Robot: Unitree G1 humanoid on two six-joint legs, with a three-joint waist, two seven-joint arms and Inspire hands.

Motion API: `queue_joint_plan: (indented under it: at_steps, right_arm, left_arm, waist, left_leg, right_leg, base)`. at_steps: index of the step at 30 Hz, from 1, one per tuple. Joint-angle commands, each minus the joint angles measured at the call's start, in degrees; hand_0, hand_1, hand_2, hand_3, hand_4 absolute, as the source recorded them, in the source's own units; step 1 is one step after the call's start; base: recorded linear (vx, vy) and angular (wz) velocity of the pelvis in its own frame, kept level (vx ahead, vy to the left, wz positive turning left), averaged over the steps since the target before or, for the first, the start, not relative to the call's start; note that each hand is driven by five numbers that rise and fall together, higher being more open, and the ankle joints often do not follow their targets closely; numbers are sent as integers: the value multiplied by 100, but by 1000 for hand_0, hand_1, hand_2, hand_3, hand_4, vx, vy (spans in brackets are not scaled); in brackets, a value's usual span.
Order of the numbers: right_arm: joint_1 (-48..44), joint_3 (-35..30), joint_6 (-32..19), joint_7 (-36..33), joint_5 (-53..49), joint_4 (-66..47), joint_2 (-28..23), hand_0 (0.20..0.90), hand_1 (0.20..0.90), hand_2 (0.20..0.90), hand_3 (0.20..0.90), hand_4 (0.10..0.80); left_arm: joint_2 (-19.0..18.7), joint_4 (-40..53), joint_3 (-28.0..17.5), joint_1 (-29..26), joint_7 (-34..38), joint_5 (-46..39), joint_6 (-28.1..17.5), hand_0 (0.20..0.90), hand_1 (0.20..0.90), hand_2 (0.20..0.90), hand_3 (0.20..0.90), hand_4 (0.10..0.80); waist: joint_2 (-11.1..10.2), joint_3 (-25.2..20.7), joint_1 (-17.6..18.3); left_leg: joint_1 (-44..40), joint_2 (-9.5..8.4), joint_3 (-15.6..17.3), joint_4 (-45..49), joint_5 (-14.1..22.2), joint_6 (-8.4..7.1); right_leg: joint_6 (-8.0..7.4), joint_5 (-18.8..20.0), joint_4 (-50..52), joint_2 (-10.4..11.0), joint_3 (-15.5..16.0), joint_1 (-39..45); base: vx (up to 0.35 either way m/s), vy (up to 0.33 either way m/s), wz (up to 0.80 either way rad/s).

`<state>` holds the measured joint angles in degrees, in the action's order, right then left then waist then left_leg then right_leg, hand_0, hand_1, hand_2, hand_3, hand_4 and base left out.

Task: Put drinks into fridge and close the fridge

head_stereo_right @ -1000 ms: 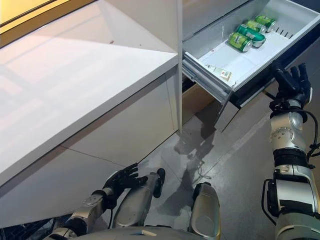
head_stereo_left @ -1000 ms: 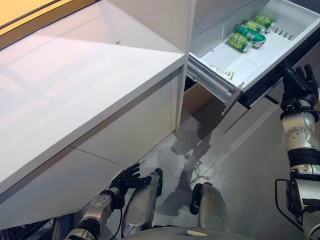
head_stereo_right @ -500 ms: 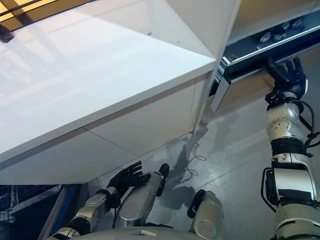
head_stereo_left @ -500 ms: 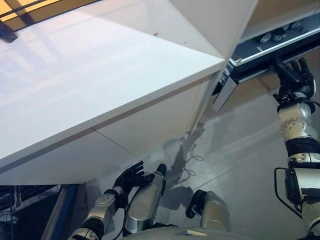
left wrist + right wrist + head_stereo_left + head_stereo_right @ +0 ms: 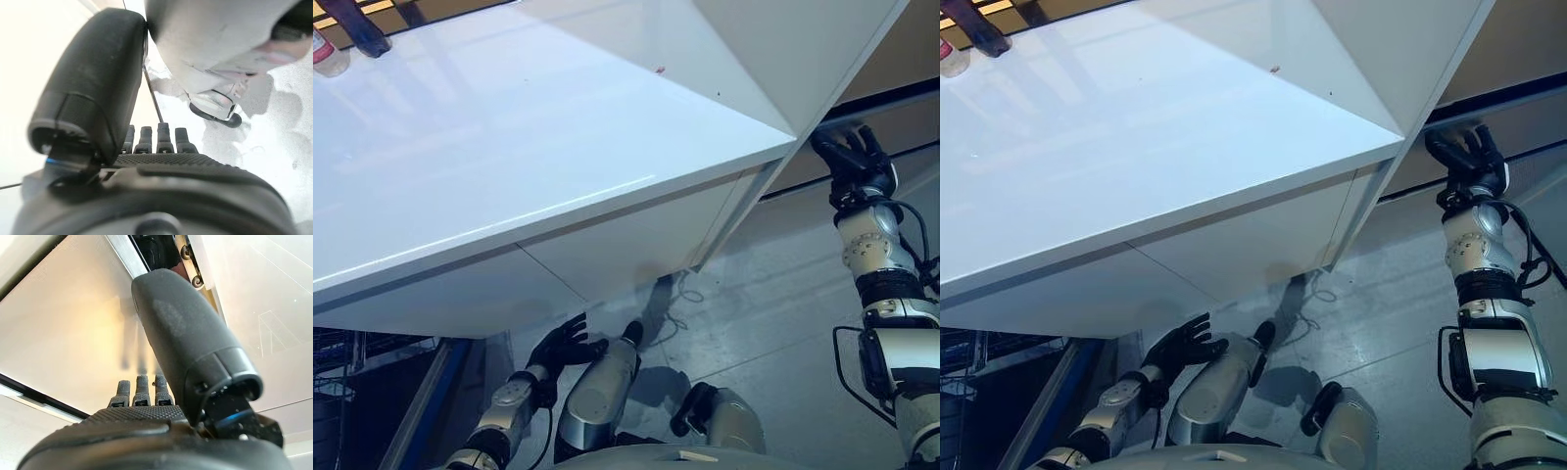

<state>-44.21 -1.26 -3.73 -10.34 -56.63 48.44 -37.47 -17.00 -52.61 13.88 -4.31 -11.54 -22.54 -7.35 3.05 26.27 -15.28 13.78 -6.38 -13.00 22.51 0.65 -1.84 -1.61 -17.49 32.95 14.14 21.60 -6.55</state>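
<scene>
The fridge drawer's beige front (image 5: 901, 54) sits pushed in at the upper right, past the white counter's corner, with a dark strip below it. No cans show. My right hand (image 5: 850, 157) is raised against that front with straight fingers (image 5: 139, 387) touching the beige panel (image 5: 63, 323). My left hand (image 5: 563, 345) hangs low by the floor, fingers relaxed and spread, holding nothing; it also shows in the left wrist view (image 5: 156, 139).
A white counter (image 5: 509, 147) spans most of the view, with white cabinet fronts (image 5: 636, 245) below it. A drink (image 5: 325, 54) and a dark object (image 5: 357, 24) stand at its far left corner. A wire basket (image 5: 333, 392) stands at the lower left. Grey floor (image 5: 783, 294) lies below the fridge.
The open drawer with green cans has slid shut under my right hand, which moved in with it. The camera has shifted, so the counter sits differently in the picture.
</scene>
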Motion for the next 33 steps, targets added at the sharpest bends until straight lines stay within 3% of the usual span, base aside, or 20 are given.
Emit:
queue_joint_plan:
  at_steps: [1,10,18,25,33]
  right_arm:
    - [-607,204,-291,361,178,-671,-289,900,900,900,900,800]
    - [658,302,131,729,233,-1538,322,900,900,900,900,800]
    - [3061,610,-7,1114,1904,-2077,1119,900,900,900,900,800]
    - [4155,987,11,1375,3442,-664,1782,900,900,900,900,800]
    - [4435,751,12,1089,3903,1299,2180,900,900,900,900,800]
  left_arm:
    - [-413,-75,261,851,-18,563,137,900,900,900,900,800]
    - [-427,-111,120,598,105,689,416,900,900,900,900,800]
    - [-180,-30,-46,633,225,652,477,900,900,900,900,800]
    - [-9,-266,-268,566,98,845,525,900,900,900,900,800]
    - [113,-916,-268,535,33,1210,352,900,900,900,900,800]
  waist:
    - [-108,-428,-4]
    - [-359,-771,620]
    - [-427,-1385,1237]
    - [-408,-1770,1552]
    - [-336,-1872,1699]
  left_leg:
    - [-524,-83,538,-376,706,595]
    - [-929,188,1130,-1067,525,550]
    - [-1453,442,1779,-2012,280,372]
    - [-1816,463,2110,-2385,260,275]
    - [-1953,456,2209,-2321,360,330]
  right_leg:
    - [217,375,-260,-464,-320,68]
    - [-28,969,-1473,-818,-776,258]
    - [-157,1352,-2589,-1086,-998,602]
    - [-224,1571,-3214,-1178,-1016,924]
    - [-168,1474,-3139,-1259,-1079,1003]
  base:
    - [-67,-43,-17]
    - [-81,-63,-39]
    - [-49,-53,-52]
    - [-36,-41,-29]
    - [-10,-15,-7]
